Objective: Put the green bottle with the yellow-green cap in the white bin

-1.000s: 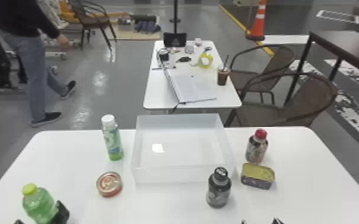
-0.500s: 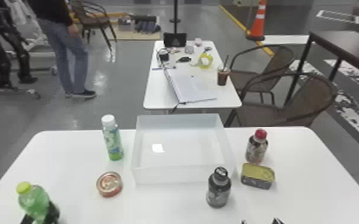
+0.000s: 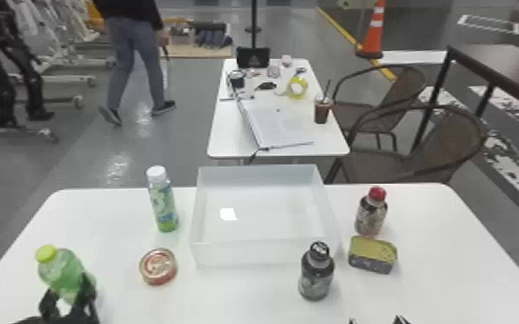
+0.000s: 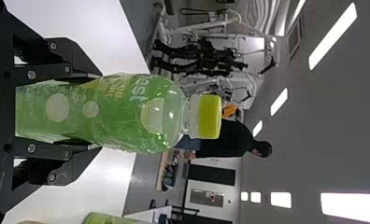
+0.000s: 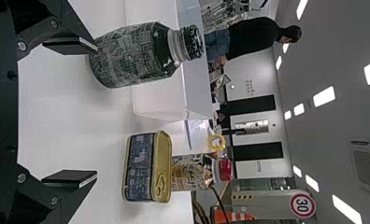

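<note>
My left gripper [image 3: 67,297] is at the table's near left in the head view, shut on the green bottle [image 3: 62,268] with the yellow-green cap [image 3: 46,253]. In the left wrist view, the left gripper [image 4: 101,112] has a finger on either side of the green bottle [image 4: 127,112], cap end pointing away from the palm. The white bin [image 3: 263,254] stands mid-table, right of that bottle. At the bottom edge, right of centre, is my right gripper [image 3: 376,321]. The right gripper [image 5: 96,111] stands open in the right wrist view, near the dark bottle [image 5: 131,55].
Left of the bin stand a white-capped green bottle [image 3: 164,202] and a round tin [image 3: 158,266]. A black-capped bottle [image 3: 316,275] is near the bin's front right corner. Farther right are a rectangular tin [image 3: 373,254] and a red-capped bottle [image 3: 370,213].
The held green bottle and my left gripper first shifted slightly left, then rose and moved to the right. The right gripper has stayed in place.
</note>
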You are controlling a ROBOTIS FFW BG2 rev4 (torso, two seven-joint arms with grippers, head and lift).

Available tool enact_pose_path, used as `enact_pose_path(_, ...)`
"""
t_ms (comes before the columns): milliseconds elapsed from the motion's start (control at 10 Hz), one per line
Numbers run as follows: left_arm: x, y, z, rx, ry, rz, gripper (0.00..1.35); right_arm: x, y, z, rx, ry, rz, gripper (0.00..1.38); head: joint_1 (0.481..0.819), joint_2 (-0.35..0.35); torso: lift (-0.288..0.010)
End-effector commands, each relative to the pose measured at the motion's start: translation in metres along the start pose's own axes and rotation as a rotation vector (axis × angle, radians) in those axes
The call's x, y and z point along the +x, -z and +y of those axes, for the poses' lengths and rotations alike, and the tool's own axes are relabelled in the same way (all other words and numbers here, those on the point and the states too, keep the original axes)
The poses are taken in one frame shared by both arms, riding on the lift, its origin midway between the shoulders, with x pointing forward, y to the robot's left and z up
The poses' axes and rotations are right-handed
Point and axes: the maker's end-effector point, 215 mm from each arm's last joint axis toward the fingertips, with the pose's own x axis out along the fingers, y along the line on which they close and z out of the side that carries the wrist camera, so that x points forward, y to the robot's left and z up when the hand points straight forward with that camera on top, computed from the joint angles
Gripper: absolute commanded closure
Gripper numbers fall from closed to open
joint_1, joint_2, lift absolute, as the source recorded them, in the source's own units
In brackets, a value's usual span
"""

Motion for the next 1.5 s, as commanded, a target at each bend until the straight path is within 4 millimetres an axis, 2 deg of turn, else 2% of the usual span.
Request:
enact_pose_path(0, 0.006, -0.030, -0.035, 0.053, 0.096, -0.059, 0.79, 0.000, 0.000, 0.001, 0.000, -0.002, 0.000, 0.33, 0.549, 0.000, -0.100)
enact_pose_path(300, 0.011, -0.076, -0.116, 0.095, 0.301, -0.150, 0.79, 0.000, 0.002, 0.000, 0.000, 0.000, 0.004, 0.33, 0.549, 0.000, -0.100)
enact_pose_path(700, 0.018, -0.100, -0.225, 0.100, 0.582, -0.148, 0.79, 0.001, 0.001, 0.001, 0.003, 0.000, 0.002, 0.33, 0.549, 0.000, -0.100)
enact_pose_path(900, 0.020, -0.081, -0.265, 0.205, 0.729, -0.062, 0.79, 0.002, 0.000, 0.000, 0.002, 0.000, -0.001, 0.33, 0.549, 0.000, -0.100)
enact_pose_path(1000, 0.022, -0.062, -0.283, 0.298, 0.821, 0.017, 0.79, 0.002, 0.000, 0.001, 0.003, -0.002, -0.001, 0.33, 0.549, 0.000, -0.100)
enact_pose_path(1100, 0.024, -0.055, -0.298, 0.401, 0.893, 0.047, 0.79, 0.002, 0.001, 0.001, 0.003, -0.002, 0.001, 0.33, 0.549, 0.000, -0.100)
enact_pose_path(1300, 0.032, -0.048, -0.315, 0.603, 0.947, 0.072, 0.79, 0.004, -0.001, 0.001, 0.002, -0.002, -0.002, 0.33, 0.549, 0.000, -0.100)
enact_pose_path(1400, 0.036, -0.045, -0.317, 0.695, 0.955, 0.076, 0.72, 0.003, -0.001, 0.001, 0.004, -0.003, -0.002, 0.33, 0.549, 0.000, -0.100)
